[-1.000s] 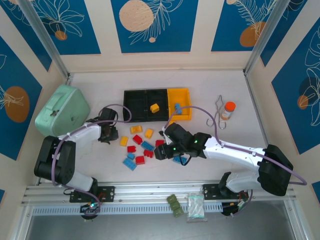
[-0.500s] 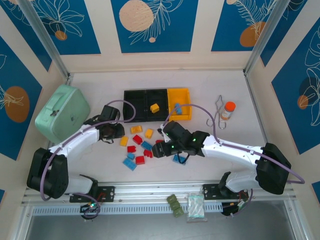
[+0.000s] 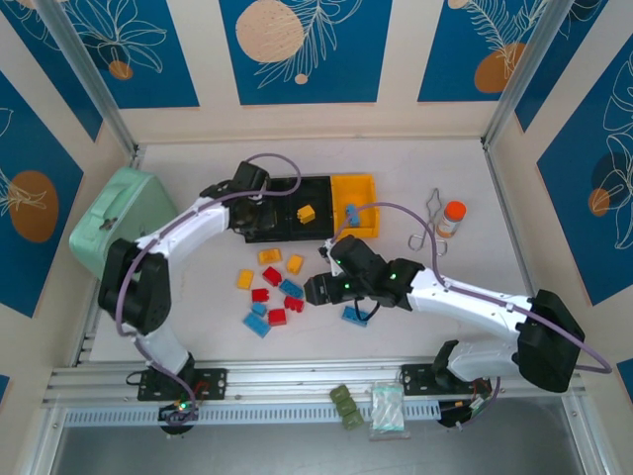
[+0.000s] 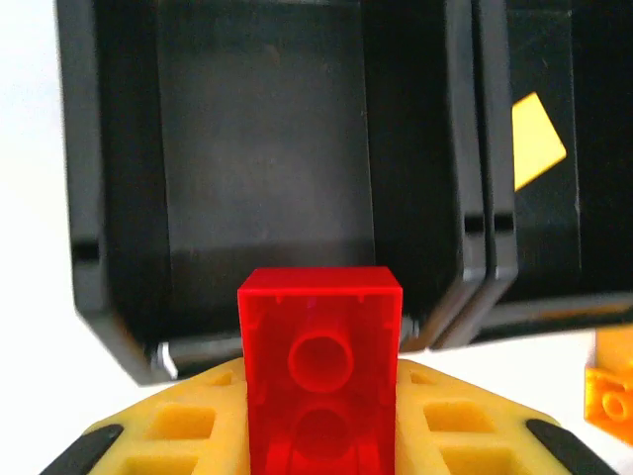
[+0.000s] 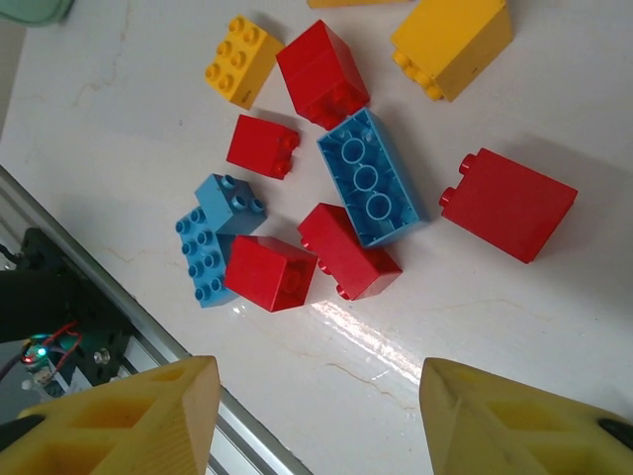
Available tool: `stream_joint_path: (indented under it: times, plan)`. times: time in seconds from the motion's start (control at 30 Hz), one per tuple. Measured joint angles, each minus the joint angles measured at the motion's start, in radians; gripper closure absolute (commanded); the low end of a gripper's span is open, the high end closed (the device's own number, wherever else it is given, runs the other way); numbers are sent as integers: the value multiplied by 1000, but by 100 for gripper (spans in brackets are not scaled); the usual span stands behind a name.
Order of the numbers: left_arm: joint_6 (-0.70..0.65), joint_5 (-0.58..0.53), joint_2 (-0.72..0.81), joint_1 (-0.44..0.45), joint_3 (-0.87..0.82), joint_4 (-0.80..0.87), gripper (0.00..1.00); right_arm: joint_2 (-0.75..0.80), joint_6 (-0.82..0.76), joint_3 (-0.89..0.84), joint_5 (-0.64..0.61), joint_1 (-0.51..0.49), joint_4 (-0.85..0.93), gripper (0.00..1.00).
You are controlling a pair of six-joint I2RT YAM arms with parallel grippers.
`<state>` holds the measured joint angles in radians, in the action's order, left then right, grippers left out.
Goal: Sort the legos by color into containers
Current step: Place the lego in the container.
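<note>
Over the leftmost black bin (image 4: 267,168), the left claw (image 4: 319,435) is clenched on a red brick (image 4: 319,336), which it holds just above the bin's near wall. The neighbouring black bin (image 4: 593,198) contains one yellow brick (image 4: 537,142). In the top view, a light blue brick (image 3: 350,213) sits near the middle of the yellow bin (image 3: 354,188). The right claw (image 5: 321,406) hangs released, fingers spread wide, above the loose legos (image 5: 297,198) on the bench (image 5: 119,148). These are red, yellow and light blue, and a long blue brick (image 5: 370,178) lies underside up among them.
</note>
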<state>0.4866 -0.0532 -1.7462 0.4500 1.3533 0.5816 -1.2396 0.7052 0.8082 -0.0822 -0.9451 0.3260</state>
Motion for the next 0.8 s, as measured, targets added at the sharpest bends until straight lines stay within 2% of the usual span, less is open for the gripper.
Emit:
stream_joint_path:
  times: [0.17, 0.37, 0.5, 0.57, 0.67, 0.8]
  plan:
    - [-25, -35, -132, -1, 148, 40, 74, 31, 11, -23, -16, 0, 5, 44]
    - [-37, -72, -230, -1, 221, 73, 73, 66, 12, -36, -27, 3, 19, 44]
    - [-43, -90, -252, -1, 226, 91, 67, 85, 18, -36, -36, 5, 26, 44]
    - [-43, -97, -254, -1, 227, 93, 57, 88, 21, -36, -42, 5, 26, 44]
    - [-48, -98, -254, -1, 233, 96, 49, 88, 22, -37, -47, 5, 29, 44]
    - [-51, -98, -254, -1, 239, 98, 47, 89, 22, -37, -53, 7, 35, 44]
